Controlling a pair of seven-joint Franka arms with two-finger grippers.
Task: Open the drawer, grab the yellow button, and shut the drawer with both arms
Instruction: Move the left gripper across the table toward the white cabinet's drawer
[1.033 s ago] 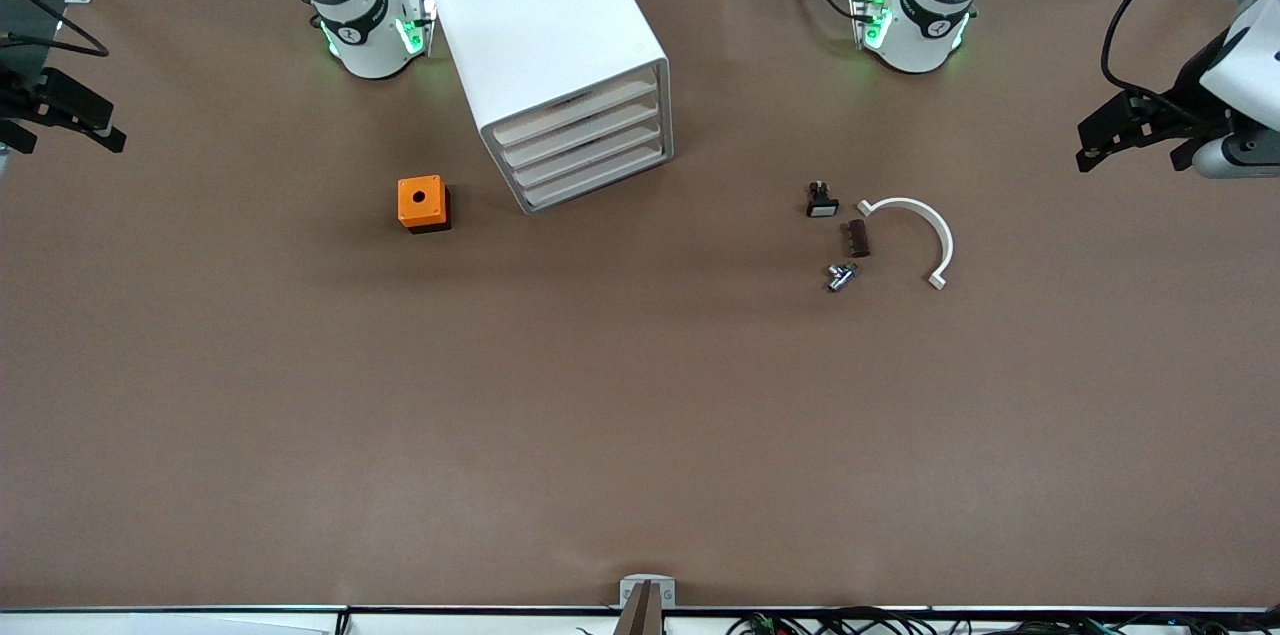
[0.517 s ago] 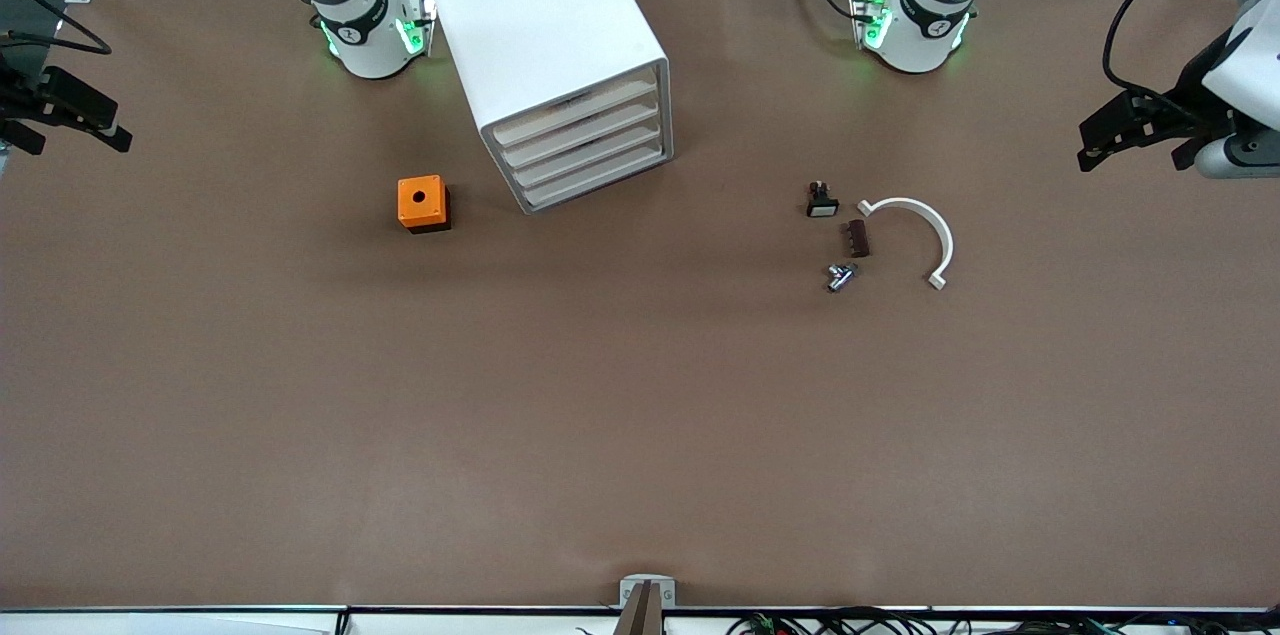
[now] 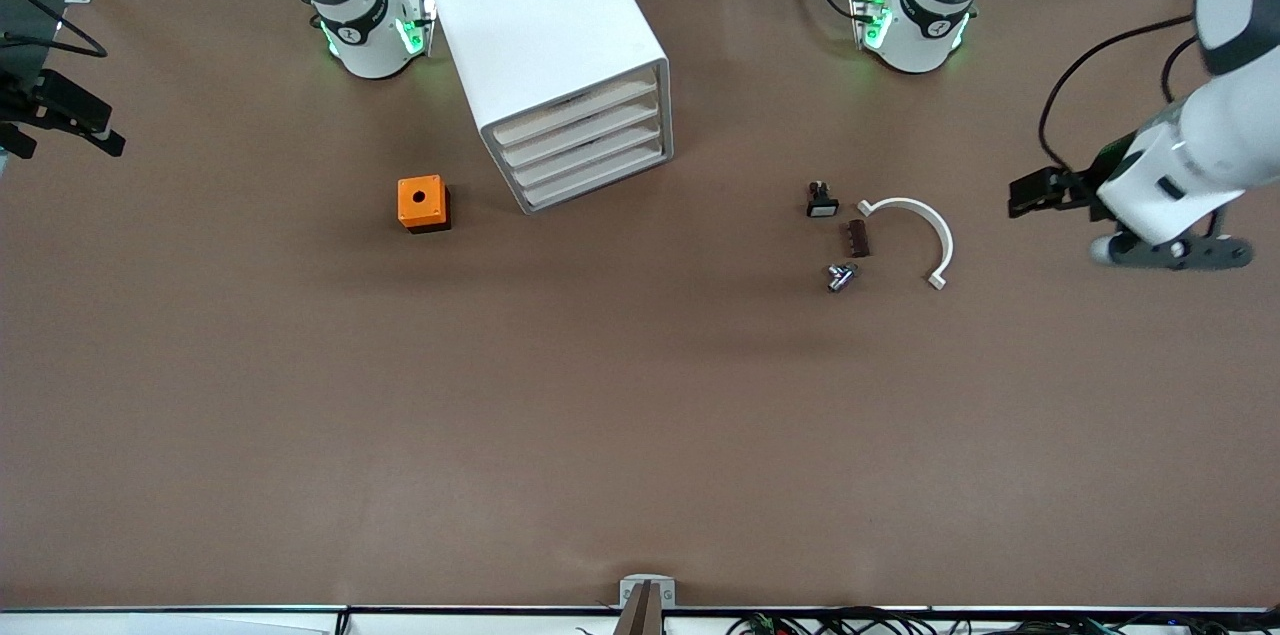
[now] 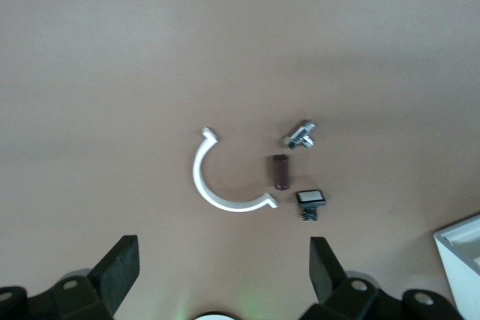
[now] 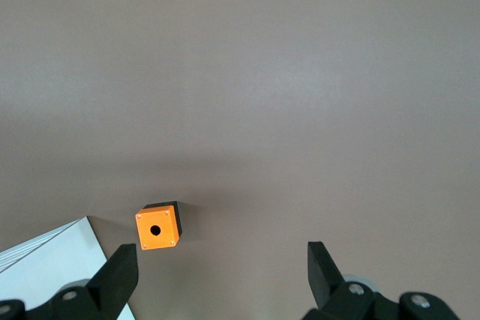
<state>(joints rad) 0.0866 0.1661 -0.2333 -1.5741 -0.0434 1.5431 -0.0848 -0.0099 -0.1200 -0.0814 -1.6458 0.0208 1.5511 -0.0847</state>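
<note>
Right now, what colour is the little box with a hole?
Orange box with a black base, clearest in the front view.

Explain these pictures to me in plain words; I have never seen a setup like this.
Two white robot arms stand at a brown table. One picture looks down from a high camera facing them; the other two come from cameras on each arm's wrist.

On the table: a white cabinet with four drawers, all shut, an orange cube beside it, and toward the left arm's end a white curved piece, a small black piece, a brown piece and a metal fitting.

The left claw hangs open near those parts. The right claw waits open. Neither holds anything.
</note>
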